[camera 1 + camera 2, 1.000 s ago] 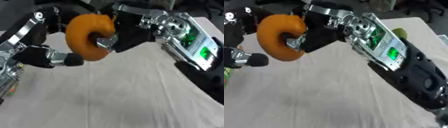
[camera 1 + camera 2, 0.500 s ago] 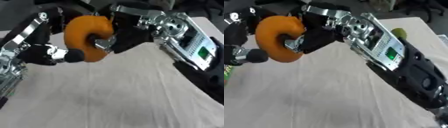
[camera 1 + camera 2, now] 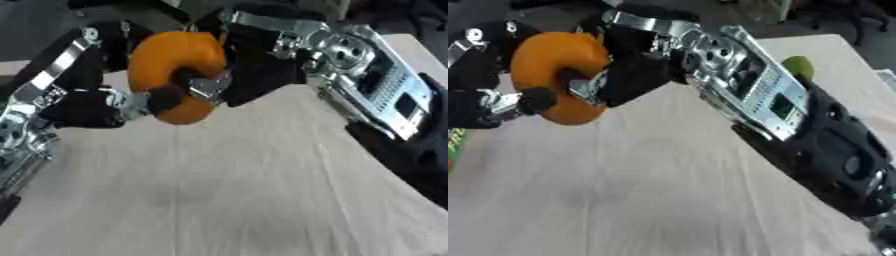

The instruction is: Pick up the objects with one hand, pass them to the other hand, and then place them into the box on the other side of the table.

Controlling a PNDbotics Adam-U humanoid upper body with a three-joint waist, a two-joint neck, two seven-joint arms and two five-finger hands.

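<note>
Fingers (image 3: 579,86) of the right hand (image 3: 636,70) are hooked through the hole of an orange ring-shaped object (image 3: 173,67), a donut-like toy, so it is grasped and held in the air above the far left part of the desk (image 3: 254,190). One dark fingertip of the left hand (image 3: 87,107) is pressed against the ring's lower front; whether the other left fingers are curled round it cannot be told. The desk is covered with a pale cloth, and the ring is clear of it. The right forearm (image 3: 798,130), black with a silver panel, is stretched across from the right edge. A small green rounded thing (image 3: 800,65) is seen near the desk's far right corner, partly hidden by the arm. A green-edged item (image 3: 453,145) is just visible at the left edge.
</note>
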